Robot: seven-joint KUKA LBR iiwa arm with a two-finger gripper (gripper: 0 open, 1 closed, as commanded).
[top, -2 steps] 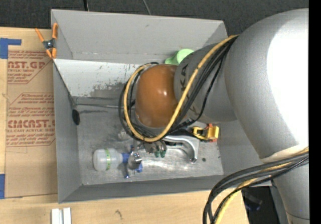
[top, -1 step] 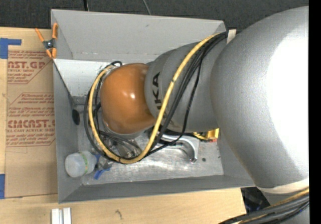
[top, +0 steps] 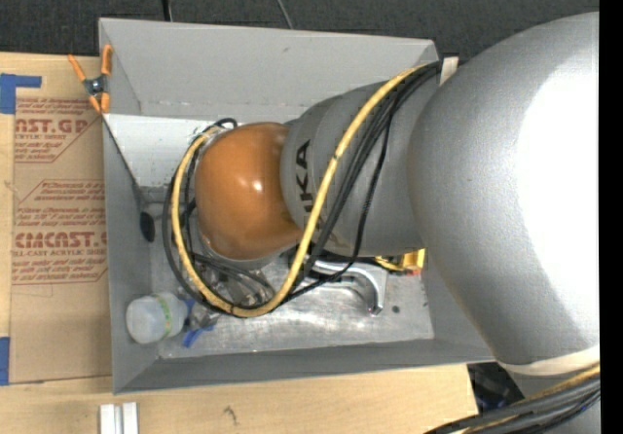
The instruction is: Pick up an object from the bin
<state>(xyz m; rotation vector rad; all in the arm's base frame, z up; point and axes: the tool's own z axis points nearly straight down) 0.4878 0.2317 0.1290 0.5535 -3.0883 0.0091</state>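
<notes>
At bin's (top: 243,62) lower-left corner: pale bottle (top: 151,317), blue piece (top: 195,335) beside; arm (top: 331,179) covers rest; gripper (top: 222,278) state unclear.

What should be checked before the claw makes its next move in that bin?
1. Arm down inside the bin: ok. The orange wrist cover sits low over the bin's left half.
2. Which thing it is aimed at: cannot tell. The cover and cables hide what lies beneath.
3. Things there to pick: ok. A pale plastic bottle lies in the bin's lower-left corner, a small blue piece beside it, and a silvery metal piece further right.
4. Cables free of snags: cannot tell. The yellow cable loops down close to the blue piece.
5. Anything already picked up: cannot tell.
</notes>
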